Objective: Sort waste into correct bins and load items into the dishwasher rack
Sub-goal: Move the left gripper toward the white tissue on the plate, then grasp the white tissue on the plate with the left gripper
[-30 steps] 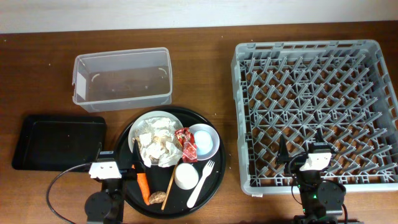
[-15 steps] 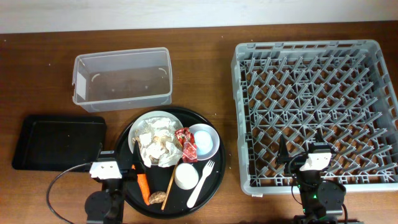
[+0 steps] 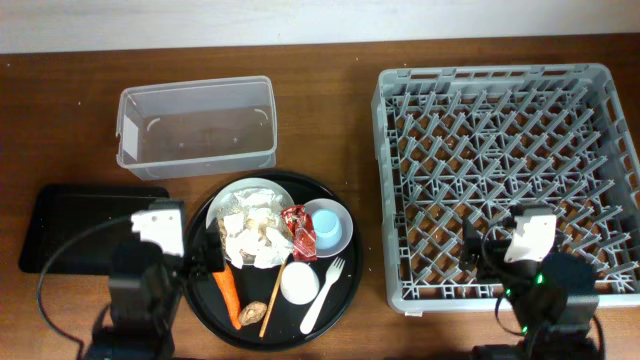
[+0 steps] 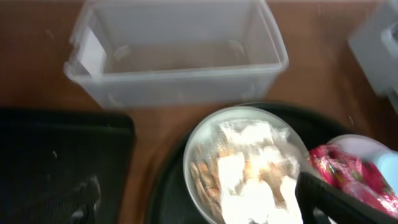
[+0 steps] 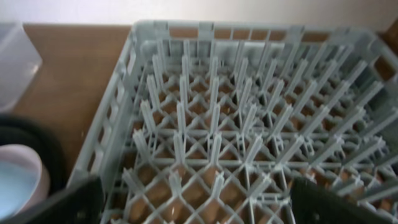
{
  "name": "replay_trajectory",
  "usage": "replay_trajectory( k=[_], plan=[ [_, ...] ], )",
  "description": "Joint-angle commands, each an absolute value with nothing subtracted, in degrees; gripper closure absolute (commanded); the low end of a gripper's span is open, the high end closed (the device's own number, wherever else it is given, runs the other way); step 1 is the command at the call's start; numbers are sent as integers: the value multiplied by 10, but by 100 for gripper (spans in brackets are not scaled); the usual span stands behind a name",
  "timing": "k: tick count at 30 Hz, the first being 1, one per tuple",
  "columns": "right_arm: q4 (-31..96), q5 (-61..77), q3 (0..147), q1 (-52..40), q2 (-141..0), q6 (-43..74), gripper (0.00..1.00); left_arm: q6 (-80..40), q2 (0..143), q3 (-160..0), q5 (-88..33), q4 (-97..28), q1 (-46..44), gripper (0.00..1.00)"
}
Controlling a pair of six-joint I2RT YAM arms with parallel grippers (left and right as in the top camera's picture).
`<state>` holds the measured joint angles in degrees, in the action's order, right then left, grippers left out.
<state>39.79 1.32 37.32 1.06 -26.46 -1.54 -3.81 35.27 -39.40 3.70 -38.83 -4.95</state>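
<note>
The grey bowl-plate on the round black tray holds white napkins and beige scraps. Beside it lie the red wrapper, pink bowl, white cup, fork, carrot, wooden stick and brown lump. My left gripper is open above the plate's left edge, over the gap to the shallow black tray. My right gripper is open and empty above the front of the grey rack.
The clear tub stands empty behind the round tray, also in the left wrist view. The rack fills the right side of the table. Brown table shows between the tub, the trays and the rack.
Both arms have risen a little. The left gripper now hangs near the plate, the right over the rack's front. Nothing was grasped.
</note>
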Motion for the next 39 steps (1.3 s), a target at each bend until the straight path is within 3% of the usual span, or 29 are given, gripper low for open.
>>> replay_trajectory(
  k=[1, 5, 18, 22, 24, 27, 29, 30, 39],
  plan=[
    [468, 10, 479, 8, -358, -15, 2, -28, 470, -503, -23, -459, -46, 1],
    [561, 38, 568, 8, -462, -15, 2, -31, 589, -554, -67, -503, -46, 0],
    [586, 70, 572, 8, -519, -15, 2, -32, 779, -553, -129, -531, -46, 1],
    [592, 70, 572, 8, -538, -15, 2, -32, 858, -553, -129, -533, -46, 9],
    [592, 70, 572, 8, -544, -15, 2, -32, 885, -553, -130, -532, -46, 23],
    [592, 69, 572, 8, -547, -15, 2, -32, 902, -553, -130, -532, -46, 59],
    [592, 69, 572, 8, -547, -15, 2, -32, 901, -554, -132, -530, -46, 91],
    [592, 69, 572, 8, -547, -15, 2, -32, 901, -554, -133, -529, -46, 99],
    [591, 69, 572, 8, -547, -15, 2, -31, 869, -736, -116, -652, -46, 99]
  ],
)
